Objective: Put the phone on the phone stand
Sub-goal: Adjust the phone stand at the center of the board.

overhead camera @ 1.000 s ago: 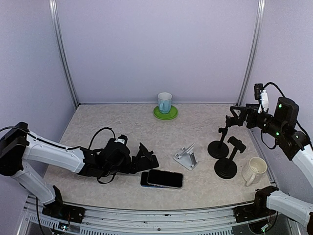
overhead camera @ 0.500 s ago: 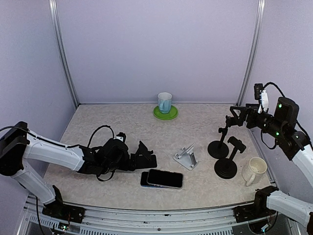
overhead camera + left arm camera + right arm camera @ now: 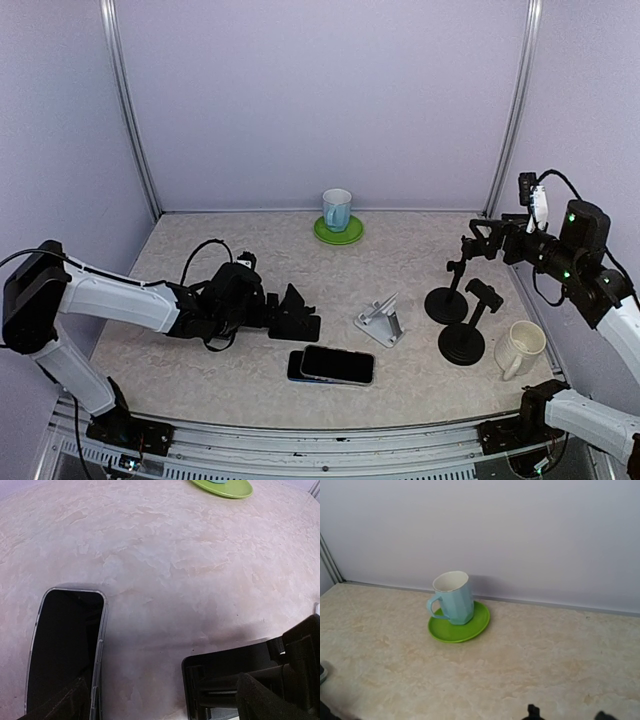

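While the phone [image 3: 335, 365] lies flat on the table [image 3: 250, 260] near the front edge, the silver phone stand [image 3: 379, 322] just beside it is bare — none of the task is done yet.

The left gripper [image 3: 298, 316] sits low over the table just behind the phone's left end, jaws spread wide and holding nothing. The right gripper [image 3: 474, 243] hangs high at the far right, jaws likewise apart and empty. Picking up, carrying and seating the phone all appear to remain. Only the overhead view shows phone, stand and both arms together, plus two black stands [image 3: 455, 305] and a cream mug [image 3: 521, 346]. The left wrist view adds a close look — the phone's dark screen by one finger [image 3: 55, 707], not centred between the two. The right wrist view shows only a blue mug [image 3: 452, 597] on a green saucer [image 3: 470, 627].
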Robot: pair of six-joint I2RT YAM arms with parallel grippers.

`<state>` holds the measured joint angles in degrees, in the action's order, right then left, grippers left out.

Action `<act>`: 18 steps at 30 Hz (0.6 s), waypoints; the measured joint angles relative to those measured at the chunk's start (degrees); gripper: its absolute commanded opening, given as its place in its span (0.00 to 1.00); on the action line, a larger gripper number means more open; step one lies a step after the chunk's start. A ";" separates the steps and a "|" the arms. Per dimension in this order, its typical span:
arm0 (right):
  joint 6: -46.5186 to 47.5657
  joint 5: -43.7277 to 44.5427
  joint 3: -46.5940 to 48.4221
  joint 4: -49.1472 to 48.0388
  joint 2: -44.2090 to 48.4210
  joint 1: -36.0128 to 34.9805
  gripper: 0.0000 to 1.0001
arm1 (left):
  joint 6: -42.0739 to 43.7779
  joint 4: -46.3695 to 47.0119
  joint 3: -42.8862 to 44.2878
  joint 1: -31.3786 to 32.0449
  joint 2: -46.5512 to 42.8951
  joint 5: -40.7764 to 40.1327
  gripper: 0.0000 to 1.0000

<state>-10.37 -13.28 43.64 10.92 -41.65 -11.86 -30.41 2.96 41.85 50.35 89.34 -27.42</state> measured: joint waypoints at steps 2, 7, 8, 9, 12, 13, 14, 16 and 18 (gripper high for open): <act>0.02 0.00 -0.11 0.02 0.00 0.00 1.00 | 0.61 -0.02 1.33 -0.44 0.87 0.00 0.99; 0.00 0.00 -0.11 0.02 0.20 0.00 1.00 | 0.48 -0.50 2.32 -1.07 0.20 -0.74 0.99; 0.02 0.00 -0.11 0.02 0.26 0.00 1.00 | 0.24 -0.63 2.03 -1.16 -0.44 -0.92 0.99; 0.00 0.00 -0.11 0.02 0.33 0.00 1.00 | 0.02 -0.63 1.40 -1.22 -1.42 -0.94 0.99; 0.00 0.00 -0.11 0.02 0.35 0.00 1.00 | -0.50 -0.81 -1.07 -1.31 -5.42 -0.35 0.99; 0.00 0.00 -0.11 0.02 0.35 0.00 1.00 | -0.66 -0.68 -2.01 -1.31 -6.86 0.33 0.99; 0.00 0.00 -0.11 0.02 0.35 0.00 1.00 | -0.83 -0.33 -3.08 -1.31 -8.24 1.22 0.99; 0.00 0.00 -0.11 0.02 0.35 0.00 1.00 | -1.11 0.57 -5.05 -1.31 -10.29 3.48 0.99; 0.00 0.00 -0.11 0.02 0.35 0.00 1.00 | -1.33 1.18 -6.34 -1.31 -11.19 5.18 0.99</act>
<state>-10.37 -13.28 43.53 10.94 -41.30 -11.86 -31.75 4.14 35.51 49.04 78.15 -22.24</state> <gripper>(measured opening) 0.998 0.987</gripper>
